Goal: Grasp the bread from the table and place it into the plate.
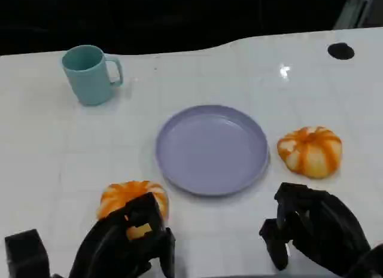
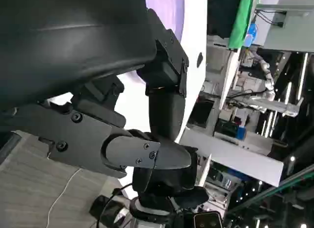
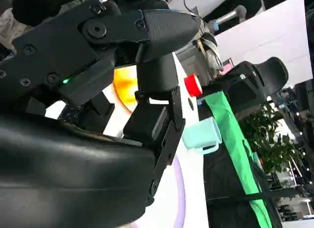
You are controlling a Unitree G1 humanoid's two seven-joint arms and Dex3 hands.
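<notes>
Plate (image 1: pixel 212 149) centre; bread (image 1: pixel 133 199) front-left, second bread (image 1: pixel 310 150) right, mug (image 1: pixel 90 74) back-left.

Both hands low at the near edge of the table, neither holding anything.

The left hand (image 1: pixel 128 242) sits at the lower left, its black fingers (image 1: pixel 146 215) bent forward and downward with gaps between them, nothing gripped. The right hand (image 1: pixel 311 227) sits at the lower right, level with the left and well apart from it, its fingers (image 1: pixel 281 239) curled downward. The wrist views show each hand's rounded black shell with the fingers reaching out from it.
</notes>
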